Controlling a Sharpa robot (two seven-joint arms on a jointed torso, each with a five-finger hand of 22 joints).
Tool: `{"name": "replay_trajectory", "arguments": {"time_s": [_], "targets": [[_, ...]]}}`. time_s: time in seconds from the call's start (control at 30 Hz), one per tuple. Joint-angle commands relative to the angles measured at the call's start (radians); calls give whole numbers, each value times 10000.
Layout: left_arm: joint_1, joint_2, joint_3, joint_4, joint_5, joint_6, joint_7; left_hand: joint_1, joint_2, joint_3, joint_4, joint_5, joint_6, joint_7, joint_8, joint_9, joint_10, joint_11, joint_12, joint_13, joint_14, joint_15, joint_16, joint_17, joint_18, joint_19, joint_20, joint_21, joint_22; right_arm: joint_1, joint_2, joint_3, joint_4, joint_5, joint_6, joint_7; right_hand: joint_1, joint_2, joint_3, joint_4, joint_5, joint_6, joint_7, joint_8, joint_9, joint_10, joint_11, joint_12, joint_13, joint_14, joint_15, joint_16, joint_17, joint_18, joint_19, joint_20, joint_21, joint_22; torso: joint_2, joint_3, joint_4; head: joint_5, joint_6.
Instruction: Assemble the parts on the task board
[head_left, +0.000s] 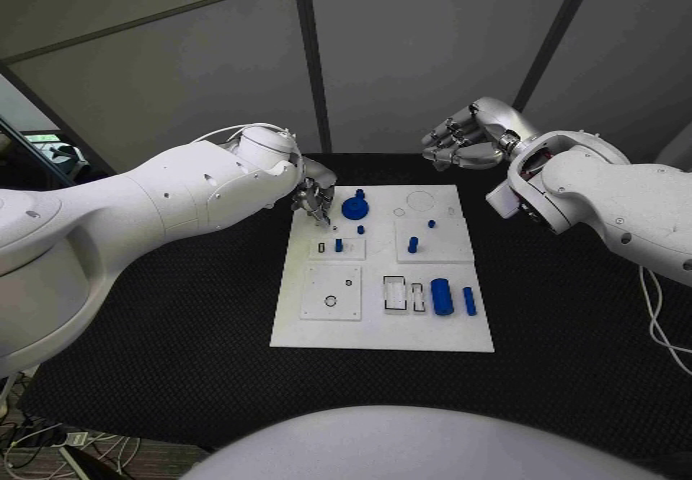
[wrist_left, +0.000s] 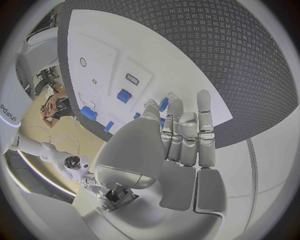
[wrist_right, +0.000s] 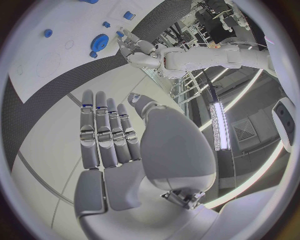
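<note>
The silver left hand (head_left: 313, 193) is closed in a pinch on a small blue part at the far left corner of the flat white task board (head_left: 378, 335), its fingers bent down beside a round blue gear-like part (head_left: 355, 209). The silver right hand (head_left: 464, 140), fingers straight and empty, is raised beyond the board's far edge over the textured black table (head_left: 173, 340).

A black table (head_left: 173, 330) with a fine textured surface is seen, and the white task board (head_left: 378, 335) is laid flat on its middle, with bare table left on every side. In the left wrist view, the same ribbed black surface (wrist_left: 244, 65) is seen running along the board's long edge (wrist_left: 187, 70).
</note>
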Motion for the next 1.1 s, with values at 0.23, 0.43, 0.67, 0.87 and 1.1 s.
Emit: {"name": "replay_trajectory", "arguments": {"time_s": [0.23, 0.43, 0.67, 0.87, 1.1], "targets": [[17, 18, 1, 45, 165, -7, 129, 78, 169, -16, -1, 28, 82, 2, -75, 19, 103, -9, -98, -17, -41, -30, 55, 21, -255, -64, -11, -60, 29, 18, 13, 6, -1, 1, 55, 52, -54, 27, 12, 44, 43, -46, 25, -23, -6, 9, 48, -38, 8, 15, 66, -13, -11, 50, 73, 10, -44, -11, 0, -3, 4, -3, -2], [17, 25, 1, 27, 212, 53, 101, 211, 319, 39, -46, 39, 176, -30, -123, 40, 129, -15, -162, -24, -34, -34, 63, 35, -254, -59, -14, -68, 55, 18, 13, 6, -3, 1, 60, 46, -54, 27, 12, 44, 43, -46, 25, -23, -6, 9, 48, -38, 8, 15, 66, -13, -11, 50, 73, 10, -44, -11, 0, -6, 4, -2, -2], [17, 33, 1, 7, 224, 46, 114, 566, 643, 226, -207, -49, 500, -150, -82, 151, 172, -26, -303, -47, -8, -45, 88, 84, -253, -51, -21, -84, 110, 18, 15, 6, 1, 1, 65, 35, -35, 41, 26, 51, 50, -45, 25, -22, -5, 10, 46, -36, 8, 18, 63, -12, -24, 51, 88, 8, -62, -21, -3, -4, 3, 13, -2], [17, 17, 1, 20, 248, -83, 249, 1263, 1084, 827, -702, -303, 759, -307, 46, 358, 303, -114, -495, -117, 191, -119, 265, 371, -245, 0, -73, -51, 203, 18, 15, 6, 0, 0, 69, 21, -35, 41, 26, 51, 50, -45, 25, -22, -5, 10, 46, -36, 8, 18, 63, -12, -24, 51, 88, 8, -62, -21, -2, -5, 3, 8, -2], [17, -65, 1, 128, 541, -184, 256, 1589, 1077, 1316, -1088, -337, 833, -243, 213, 583, 542, -201, -833, -307, 292, -222, 358, 520, -263, 26, -194, 29, 341, 18, 14, 6, -4, 0, 73, 12, -35, 41, 26, 51, 50, -45, 25, -22, -5, 10, 46, -36, 8, 18, 63, -12, -24, 51, 88, 8, -62, -21, -6, -4, 12, 14, -2]]}}
